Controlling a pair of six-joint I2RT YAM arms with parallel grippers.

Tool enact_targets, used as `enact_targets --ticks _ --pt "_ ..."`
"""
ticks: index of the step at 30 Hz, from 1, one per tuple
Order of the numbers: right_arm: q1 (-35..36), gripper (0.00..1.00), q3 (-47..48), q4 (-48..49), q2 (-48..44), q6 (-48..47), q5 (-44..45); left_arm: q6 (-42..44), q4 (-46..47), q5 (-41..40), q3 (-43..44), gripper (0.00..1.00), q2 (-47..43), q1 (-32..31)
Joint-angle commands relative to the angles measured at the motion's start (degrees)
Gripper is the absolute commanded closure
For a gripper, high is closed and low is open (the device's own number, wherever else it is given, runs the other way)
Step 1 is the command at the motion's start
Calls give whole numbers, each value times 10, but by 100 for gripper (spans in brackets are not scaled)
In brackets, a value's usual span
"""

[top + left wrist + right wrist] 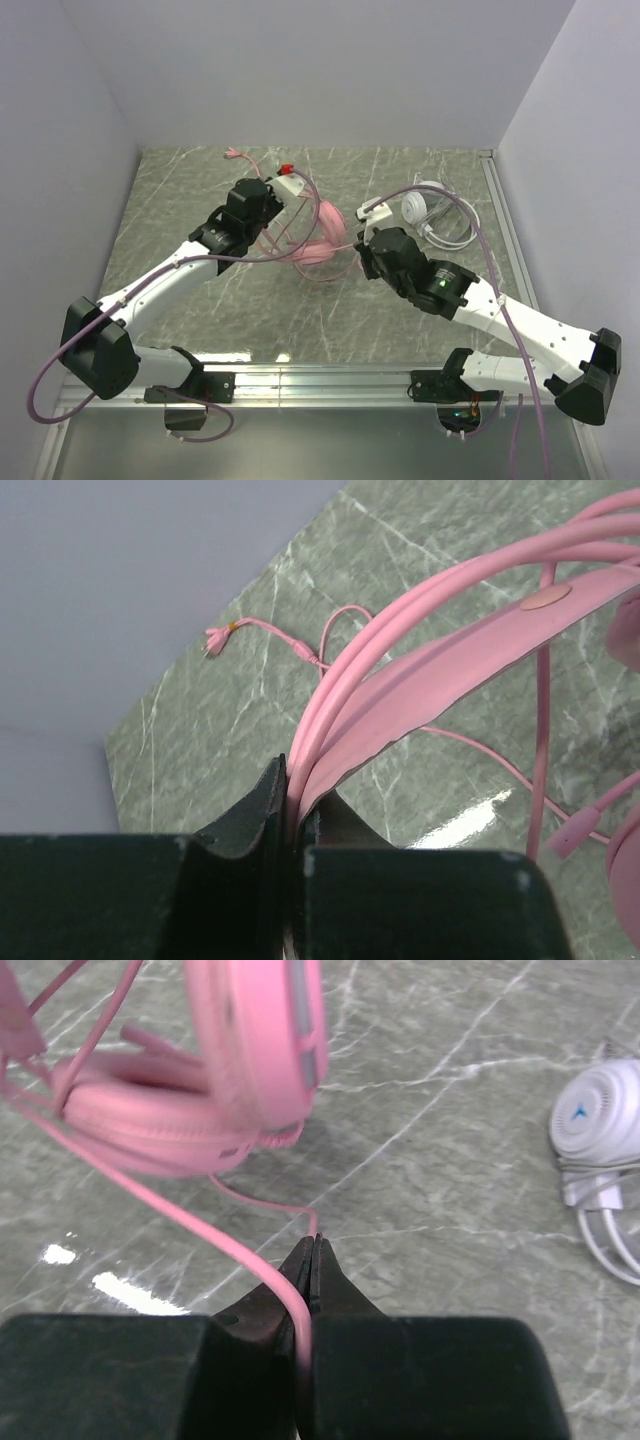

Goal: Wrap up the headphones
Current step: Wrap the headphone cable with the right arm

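The pink headphones [322, 240] sit at the table's middle, cups [170, 1120] on the marble. My left gripper [292, 186] is shut on the pink headband [470, 650] together with loops of pink cord [400, 610], holding the band up. The cord's plug end [215, 638] lies loose at the back left [232, 154]. My right gripper [315, 1245] is shut on the pink cord [180, 1215] just right of the cups, in the top view [362, 240]. The white-grey headphones [422, 208] with thin cord lie at the back right, also in the right wrist view [600, 1115].
Grey walls close the table [180, 300] on the left, back and right. A metal rail [300, 378] runs along the near edge. A purple cable [480, 235] loops from the right arm over the white headset's area.
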Motion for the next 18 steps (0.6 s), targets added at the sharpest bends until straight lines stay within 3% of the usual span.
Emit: enact_targets --ticks 1,18 --pt "-28 100 43 3 -6 -19 38 71 6 5 -4 100 -16 -10" --pt "-68 100 55 10 32 -40 145 127 -70 31 -9 100 -47 -76"
